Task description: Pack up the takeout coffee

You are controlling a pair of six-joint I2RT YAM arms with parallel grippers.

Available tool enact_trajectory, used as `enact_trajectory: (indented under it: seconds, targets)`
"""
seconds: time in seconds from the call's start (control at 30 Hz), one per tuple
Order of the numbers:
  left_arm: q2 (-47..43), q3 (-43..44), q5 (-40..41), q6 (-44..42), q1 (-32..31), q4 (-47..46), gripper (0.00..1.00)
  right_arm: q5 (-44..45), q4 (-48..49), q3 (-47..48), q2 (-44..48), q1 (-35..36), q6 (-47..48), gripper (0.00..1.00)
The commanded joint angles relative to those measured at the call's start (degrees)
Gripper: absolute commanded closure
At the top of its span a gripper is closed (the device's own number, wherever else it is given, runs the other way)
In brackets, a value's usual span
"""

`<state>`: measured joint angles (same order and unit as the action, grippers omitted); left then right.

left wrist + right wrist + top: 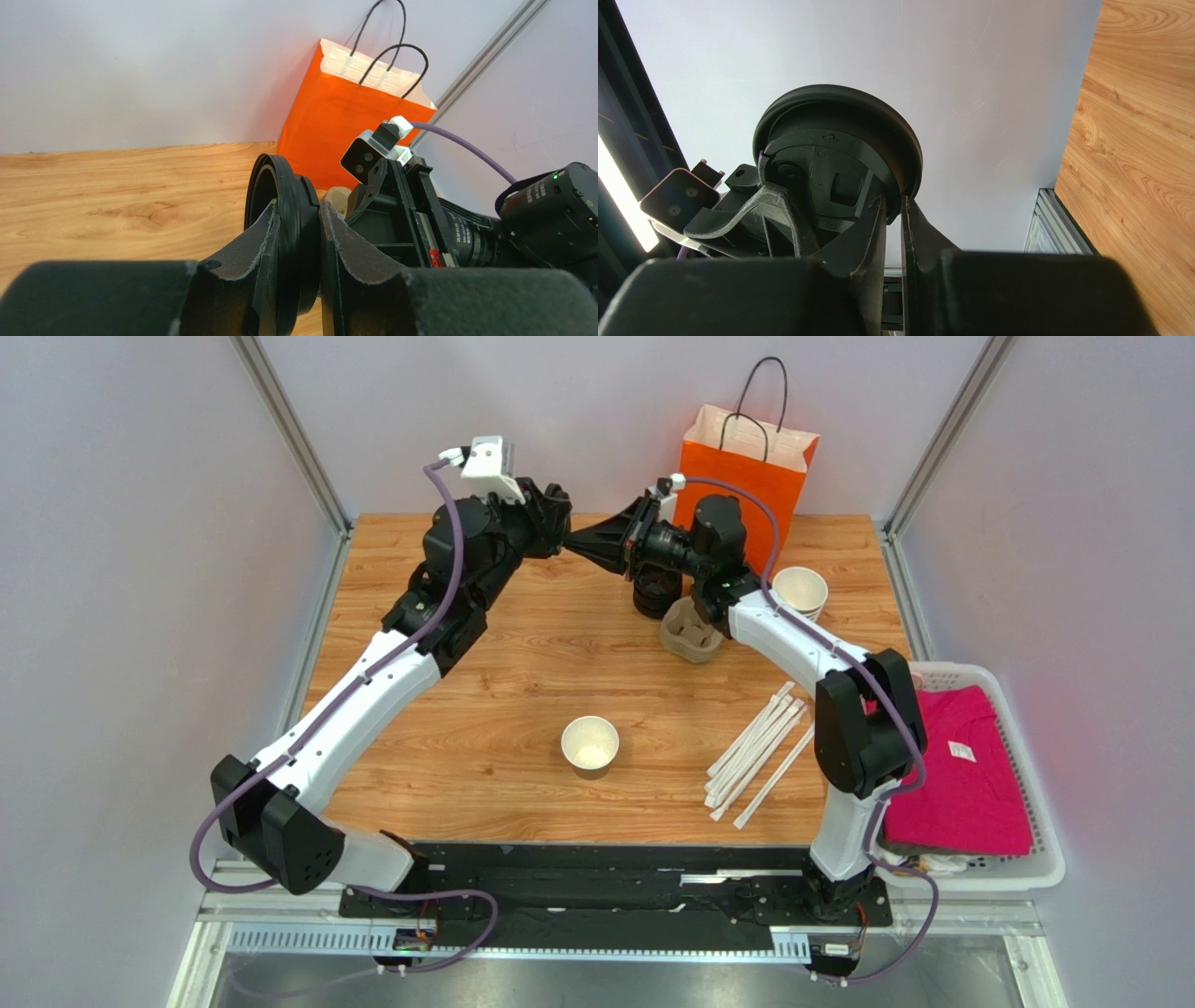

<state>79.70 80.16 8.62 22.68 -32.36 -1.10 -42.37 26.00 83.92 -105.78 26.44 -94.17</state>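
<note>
A tan paper cup (591,744), white inside and open-topped, stands alone on the table's near middle. Both arms meet above the far middle of the table. My left gripper (567,534) (302,206) is shut on the black lids (279,183), which it holds on edge; they look like two nested together. My right gripper (589,541) (894,201) faces it, with its fingertips pinched on the rim of the outer black lid (836,140). In the right wrist view one of the left gripper's fingers (756,210) shows in front of the lid.
Behind the grippers stands an orange paper bag (748,455). A stack of black lids (655,592), a cardboard cup carrier (690,632) and a stack of cups (801,591) are below the right arm. White straws (760,749) lie right of the cup. A white basket (1031,812) of pink cloth sits at far right.
</note>
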Motion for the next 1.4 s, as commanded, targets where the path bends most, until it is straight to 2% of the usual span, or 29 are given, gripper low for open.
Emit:
enact_trajectory:
  seconds: [0.0, 0.1, 0.17, 0.23, 0.33, 0.37, 0.47, 0.5, 0.53, 0.57, 0.63, 0.7, 0.73, 0.77, 0.83, 0.87, 0.9, 0.93, 0.97, 1.0, 1.03, 1.1, 1.13, 1.23, 1.37]
  targets:
    - [-1.2, -1.4, -2.6, 3.9, -0.2, -1.0, 1.00, 0.0, 2.5, 0.3, -0.8, 0.7, -0.8, 0.91]
    - [-1.6, -2.3, -2.7, 4.6, -0.2, -1.0, 1.00, -0.2, 2.2, 0.4, -0.7, 0.8, -0.7, 1.00]
    - [-1.7, -2.9, -2.8, 4.7, -0.2, -0.8, 1.00, -0.3, 2.1, 0.4, -0.6, 0.6, -0.7, 1.00]
    - [-2.3, -3.3, -2.7, 4.6, -0.2, -0.7, 0.93, -0.7, 1.8, 0.5, -0.3, 0.5, 0.0, 1.00]
    - [-3.3, -4.4, -2.9, 4.1, -0.1, -0.4, 0.73, -1.3, -1.6, 1.2, 0.4, 0.0, 3.2, 1.00]
    - [-3.7, -4.8, -3.0, 3.9, 0.0, 0.0, 0.61, -1.5, -3.2, 1.3, 0.6, -0.3, 4.0, 1.00]
    - [-5.5, -5.8, -3.3, 3.0, 0.8, 0.9, 0.45, -2.1, -5.2, 0.8, 1.5, -1.5, 6.1, 1.00]
    - [-6.9, -6.1, -4.3, 2.7, 1.6, 2.6, 0.36, -2.3, -6.2, 0.7, 1.9, -1.9, 6.9, 1.00]
    - [-7.7, -6.3, -5.2, 1.5, 2.0, 3.9, 0.33, -2.9, -7.4, 0.6, 2.5, -2.3, 9.3, 1.00]
    - [-8.4, -6.3, -6.0, 0.5, 2.5, 5.0, 0.24, -3.4, -10.6, 0.7, 2.9, -3.0, 10.7, 1.00]
    - [-11.6, -6.8, -7.3, -0.6, 4.2, 8.2, 0.17, -4.9, -17.2, 1.4, 4.2, -4.4, 15.0, 1.00]
    - [-15.5, -8.4, -10.5, -1.9, 7.6, 10.0, 0.07, -5.5, -24.1, 2.9, 5.2, -5.1, 25.1, 1.00]
    - [-16.8, -8.9, -11.9, -2.4, 8.8, 12.1, 0.05, -5.7, -32.8, 5.3, 5.8, -5.3, 29.2, 1.00]
    - [-18.2, -9.8, -14.7, -3.1, 10.2, 13.2, 0.05, -5.5, -37.6, 7.2, 6.5, -5.4, 39.7, 1.00]
    - [-21.9, -10.5, -17.4, -4.1, 14.2, 17.9, 0.05, -4.0, -51.3, 12.5, 7.2, -5.2, 50.2, 1.00]
    - [-23.0, -11.4, -21.7, -5.4, 15.5, 19.5, 0.04, -3.6, -55.5, 14.3, 7.6, -4.9, 54.9, 1.00]
    - [-24.9, -11.9, -24.2, -6.2, 17.3, 21.2, 0.04, -2.7, -59.9, 16.3, 7.6, -4.7, 64.6, 1.00]
    - [-25.6, -12.1, -26.1, -7.0, 17.7, 25.4, 0.04, -0.6, -67.7, 18.5, 7.5, -3.9, 69.3, 1.00]
    - [-26.1, -12.3, -29.2, -7.7, 17.8, 27.7, 0.04, 0.5, -71.7, 22.0, 7.3, -3.3, 73.5, 1.00]
    - [-27.0, -12.4, -30.7, -8.2, 17.9, 29.6, 0.04, 1.6, -75.3, 23.7, 6.7, -2.7, 82.8, 1.00]
    - [-27.6, -12.7, -31.8, -7.9, 18.1, 32.2, 0.04, 4.1, -81.7, 25.0, 6.4, -1.0, 86.7, 1.00]
    - [-29.5, -14.4, -35.2, -6.6, 19.1, 33.0, 0.03, 8.0, -88.5, 28.1, 5.1, 1.3, 98.5, 1.00]
    - [-30.2, -16.0, -35.9, -6.1, 19.5, 33.0, 0.03, 9.3, -94.0, 28.7, 4.7, 3.5, 102.0, 1.00]
    - [-32.1, -19.8, -39.6, -4.3, 20.7, 32.6, 0.03, 16.0, -101.0, 28.8, 4.0, 8.4, 110.6, 1.00]
    - [-34.0, -27.1, -42.5, 4.9, 23.2, 29.5, 0.02, 23.0, -102.9, 26.7, 5.2, 13.5, 115.5, 1.00]
